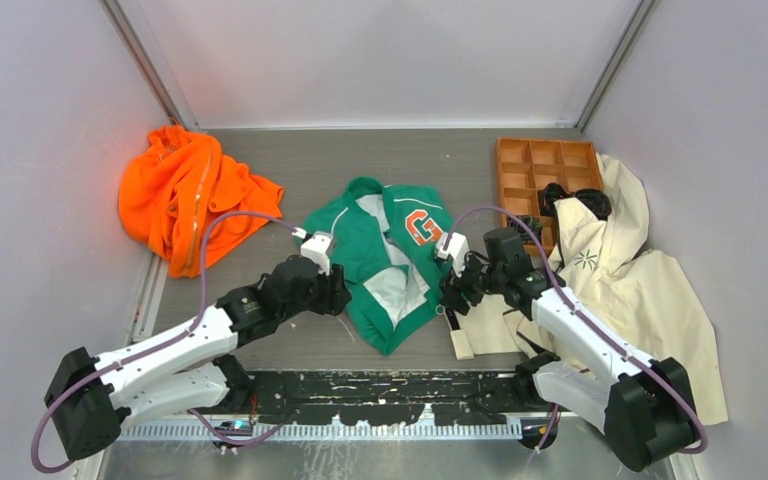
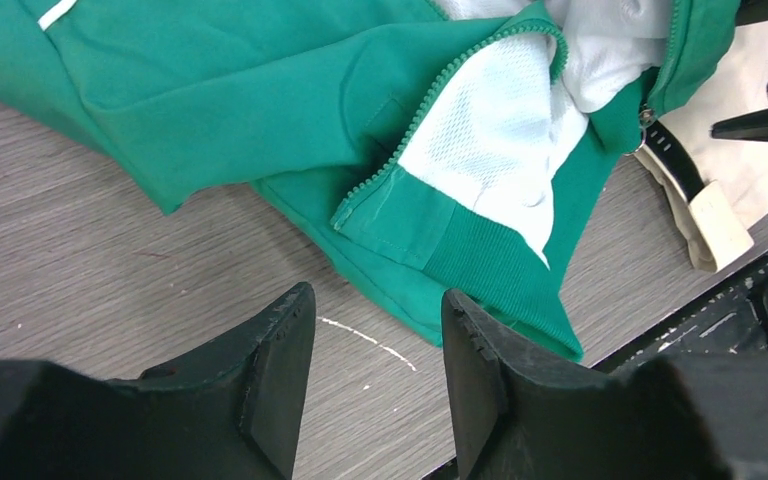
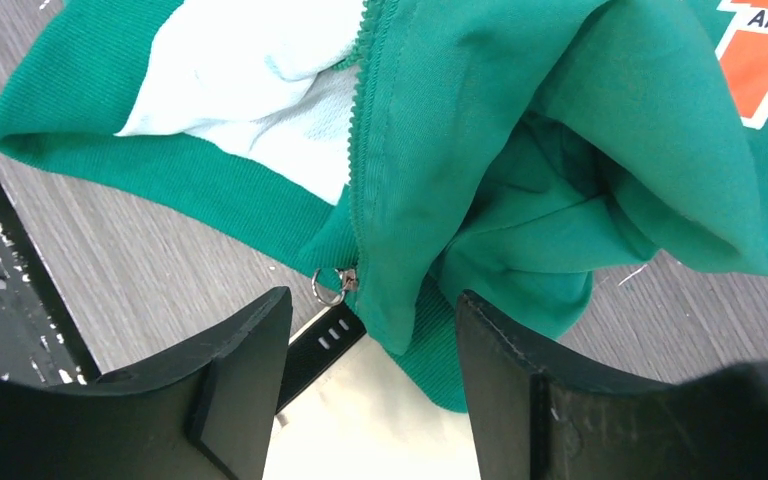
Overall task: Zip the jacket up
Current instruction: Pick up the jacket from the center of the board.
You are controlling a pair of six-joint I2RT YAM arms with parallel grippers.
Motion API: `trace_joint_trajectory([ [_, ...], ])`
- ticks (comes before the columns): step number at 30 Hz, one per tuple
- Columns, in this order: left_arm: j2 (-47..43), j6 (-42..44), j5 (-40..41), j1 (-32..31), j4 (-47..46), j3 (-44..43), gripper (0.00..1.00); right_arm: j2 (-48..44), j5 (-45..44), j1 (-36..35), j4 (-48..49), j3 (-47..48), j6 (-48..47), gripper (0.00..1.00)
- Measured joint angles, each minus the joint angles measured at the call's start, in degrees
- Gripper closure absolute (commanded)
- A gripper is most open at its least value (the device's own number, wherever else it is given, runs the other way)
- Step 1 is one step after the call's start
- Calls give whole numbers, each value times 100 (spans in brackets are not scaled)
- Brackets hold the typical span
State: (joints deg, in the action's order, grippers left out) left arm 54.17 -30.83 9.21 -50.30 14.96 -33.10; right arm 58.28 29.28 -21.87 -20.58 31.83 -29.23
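Observation:
The green jacket (image 1: 375, 250) lies open on the table, its orange "G" patch (image 1: 422, 227) up and pale lining (image 1: 392, 285) showing. My left gripper (image 1: 336, 295) is open and empty at the jacket's left edge; in the left wrist view its jaws (image 2: 375, 305) stand just short of the hem (image 2: 480, 270) and the zipper teeth (image 2: 405, 150). My right gripper (image 1: 450, 296) is open and empty at the jacket's right lower edge. In the right wrist view the metal zipper pull (image 3: 332, 284) hangs at the hem, just beyond my open jaws (image 3: 370, 300).
A bright orange garment (image 1: 185, 190) lies at the back left. A cream coat (image 1: 620, 270) spreads at the right, its strap end (image 1: 458, 338) under my right gripper. A wooden divided tray (image 1: 545, 170) sits at the back right. A black rail (image 1: 390, 385) runs along the near edge.

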Motion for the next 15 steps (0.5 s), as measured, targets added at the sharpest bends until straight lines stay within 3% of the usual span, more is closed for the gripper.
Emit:
trace_joint_trajectory([
  [6, 90, 85, 20, 0, 31, 46, 48, -223, 177, 37, -566, 273, -203, 30],
  [15, 1375, 1143, -612, 348, -98, -310, 48, -546, 1161, 52, -1779, 656, -881, 29],
])
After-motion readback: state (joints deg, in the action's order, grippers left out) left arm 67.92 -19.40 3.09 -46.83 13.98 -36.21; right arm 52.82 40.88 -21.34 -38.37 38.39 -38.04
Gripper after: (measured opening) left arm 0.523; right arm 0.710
